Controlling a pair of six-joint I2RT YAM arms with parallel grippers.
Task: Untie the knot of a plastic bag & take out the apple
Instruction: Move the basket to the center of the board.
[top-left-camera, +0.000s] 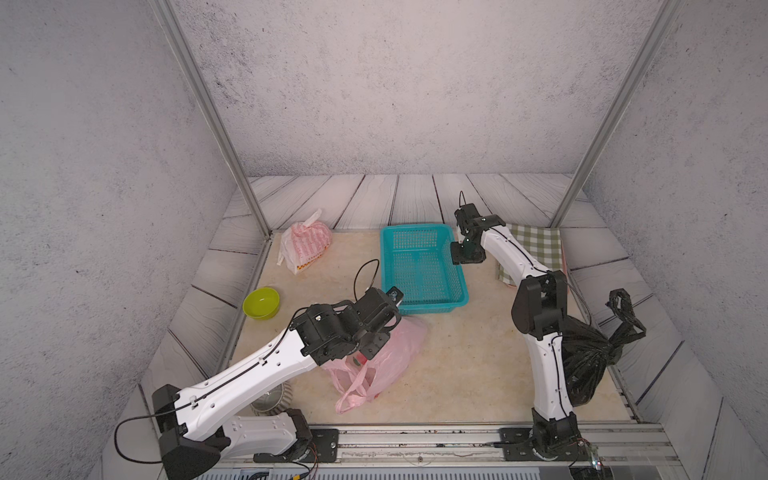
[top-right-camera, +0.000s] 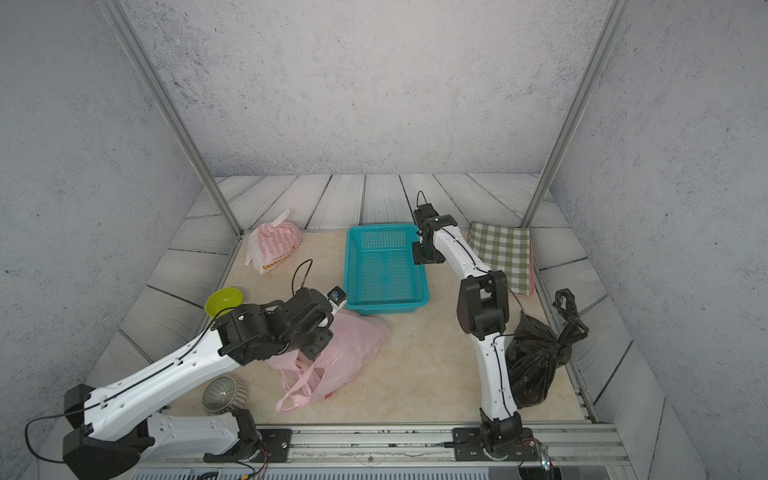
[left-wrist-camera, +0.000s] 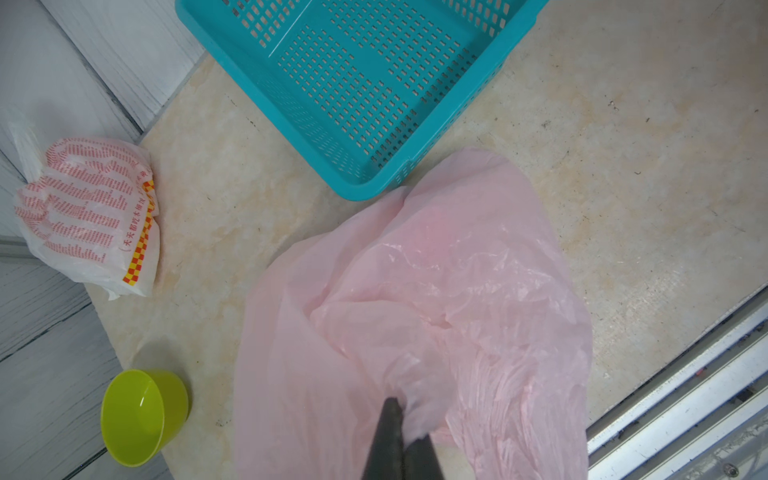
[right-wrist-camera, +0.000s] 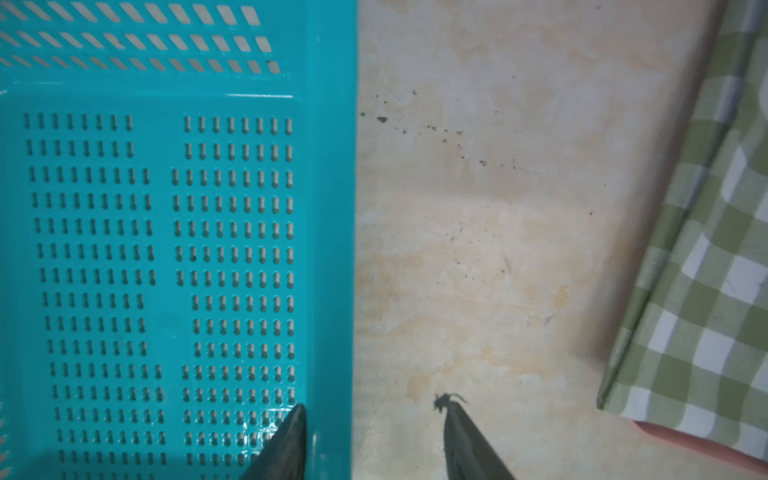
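Note:
The pink plastic bag (top-left-camera: 390, 353) lies crumpled on the table's front middle, just in front of the teal basket (top-left-camera: 419, 266). Its handles (top-left-camera: 353, 395) trail loose in a loop toward the front. My left gripper (left-wrist-camera: 407, 417) is shut on a gathered fold of the bag (left-wrist-camera: 436, 291); in both top views the left wrist covers that spot. A reddish patch (top-left-camera: 376, 394) shows faintly through the film, and the apple itself is hidden. My right gripper (right-wrist-camera: 374, 409) hangs open and holds nothing, its fingers straddling the basket's right rim (right-wrist-camera: 332, 249). In a top view the right gripper (top-left-camera: 467, 253) is far from the bag.
The basket's floor (top-right-camera: 384, 266) holds nothing. A white bag with red print (top-left-camera: 305, 245) sits at the back left, a green bowl (top-left-camera: 261, 302) at the left edge, and a ribbed metal cup (top-right-camera: 224, 395) near the left arm's base. A green checked cloth (top-left-camera: 536, 249) and a knotted black bag (top-left-camera: 590, 357) lie on the right.

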